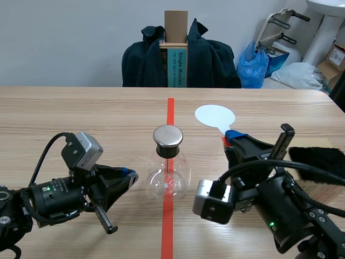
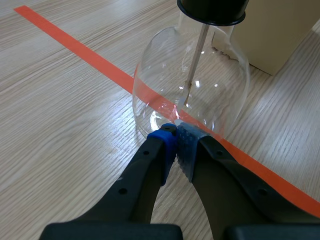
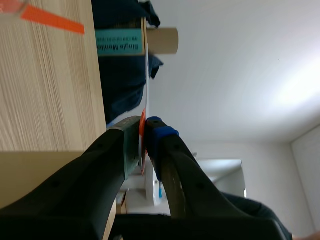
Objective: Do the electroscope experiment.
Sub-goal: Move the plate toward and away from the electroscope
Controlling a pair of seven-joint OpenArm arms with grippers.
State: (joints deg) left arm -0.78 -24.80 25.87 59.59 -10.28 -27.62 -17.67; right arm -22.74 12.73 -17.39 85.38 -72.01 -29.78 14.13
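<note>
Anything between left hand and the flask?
Nothing. The left wrist view shows the shut left hand right at the base of the flask, with only bare table there.

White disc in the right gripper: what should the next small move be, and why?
Probably swing the right gripper a little toward the flask, bringing the white disc over the metal cap. The disc is clamped but sits off to the side, apart from the cap, and the shut left gripper rests at the flask's base.

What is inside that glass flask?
A thin metal rod hangs down from the black stopper, which hides its upper end. Anything at its tip is too small to tell.
</note>
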